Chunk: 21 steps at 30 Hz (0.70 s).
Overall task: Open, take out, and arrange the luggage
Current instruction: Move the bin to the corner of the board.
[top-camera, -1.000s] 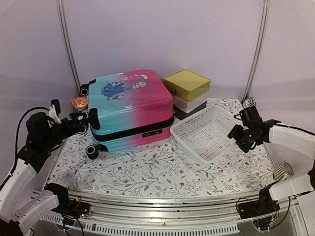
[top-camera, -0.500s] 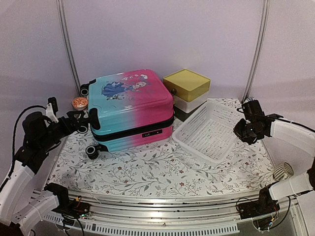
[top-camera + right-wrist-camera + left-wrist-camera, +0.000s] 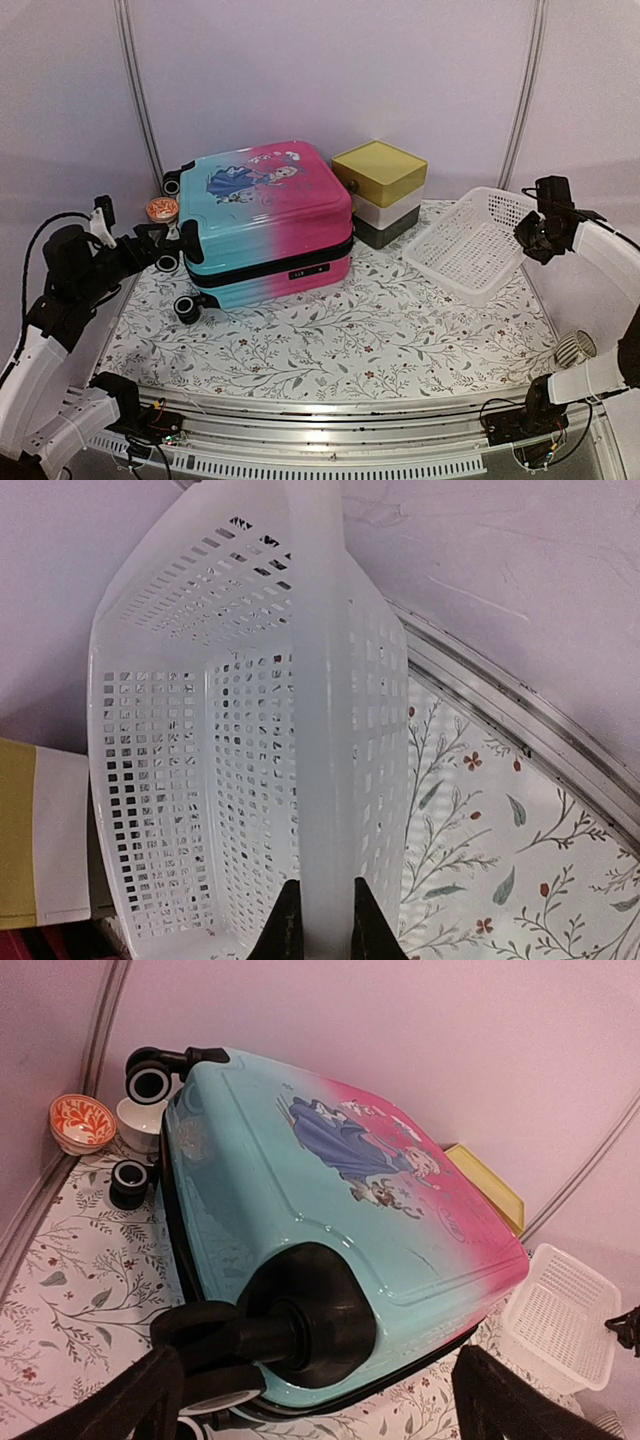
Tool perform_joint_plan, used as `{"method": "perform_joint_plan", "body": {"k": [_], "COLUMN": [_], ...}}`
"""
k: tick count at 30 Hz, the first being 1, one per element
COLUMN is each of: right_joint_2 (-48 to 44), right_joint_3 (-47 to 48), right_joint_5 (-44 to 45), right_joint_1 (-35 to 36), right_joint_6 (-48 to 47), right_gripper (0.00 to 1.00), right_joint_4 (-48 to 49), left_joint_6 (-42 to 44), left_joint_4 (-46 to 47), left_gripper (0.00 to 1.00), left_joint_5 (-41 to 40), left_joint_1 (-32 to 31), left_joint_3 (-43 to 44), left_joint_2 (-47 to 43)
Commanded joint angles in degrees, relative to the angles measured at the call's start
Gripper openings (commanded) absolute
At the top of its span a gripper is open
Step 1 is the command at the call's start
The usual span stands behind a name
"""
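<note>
The luggage (image 3: 265, 215) lies flat at the back left of the table, turquoise fading to pink, zipper band shut. In the left wrist view its wheel end (image 3: 330, 1210) fills the frame. My left gripper (image 3: 168, 243) is open at that end, and its fingers (image 3: 130, 1400) stand wide on either side of a black corner wheel (image 3: 300, 1330) without clasping it. My right gripper (image 3: 532, 237) is shut on the rim of the white mesh basket (image 3: 470, 250). The rim strip (image 3: 318, 780) runs up from between the pinched fingers, and the basket is tilted up at its right side.
A yellow-topped box (image 3: 380, 190) stands just right of the luggage, between it and the basket. An orange bowl (image 3: 162, 209) sits in the back left corner left of the luggage. A ribbed white cylinder (image 3: 575, 348) lies near the front right. The walls stand close behind and to the right.
My right gripper shut on the basket's rim, then dragged the basket right and back, tipping its right side up. The left arm and the luggage barely moved.
</note>
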Motion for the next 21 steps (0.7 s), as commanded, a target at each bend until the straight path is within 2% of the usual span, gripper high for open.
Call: {"method": "perform_joint_plan", "body": {"k": [1, 2, 5, 6, 7, 8, 13, 21], "right_joint_2": [7.65, 9.61, 15.56, 16.8, 17.31, 17.18, 11.77, -0.15], "right_joint_3": [7.62, 8.99, 12.87, 13.99, 13.92, 12.77, 5.73, -2.29], "right_joint_5": [-5.97, -6.36, -9.17, -10.71, -11.55, -11.7, -14.64, -37.56], "right_joint_1": [-4.2, -4.65, -4.7, -4.66, -4.68, -4.7, -4.69, -2.83], "right_joint_6": [-2.44, -3.17, -6.1, -7.93, -8.95, -9.31, -13.53, -24.89], "right_gripper": [0.05, 0.09, 0.45, 0.63, 0.74, 0.98, 0.99, 0.99], "right_joint_4": [5.62, 6.62, 7.36, 7.06, 6.94, 7.07, 10.19, 15.58], "left_joint_6": [1.24, 1.48, 2.88, 3.96, 4.59, 5.61, 9.46, 17.52], "left_joint_4": [-2.06, -2.18, -5.31, -6.53, -7.49, -8.07, -12.32, -15.85], "left_gripper": [0.98, 0.98, 0.98, 0.98, 0.98, 0.98, 0.98, 0.98], "left_joint_5": [-0.07, 0.72, 1.49, 1.19, 1.13, 1.61, 3.35, 14.93], "left_joint_1": [-0.12, -0.06, 0.01, 0.11, 0.17, 0.21, 1.3, 1.91], "left_joint_3": [2.08, 2.2, 4.7, 6.0, 7.1, 8.05, 13.61, 18.1], "left_joint_2": [1.0, 1.59, 4.36, 5.39, 6.45, 7.58, 15.04, 27.18]}}
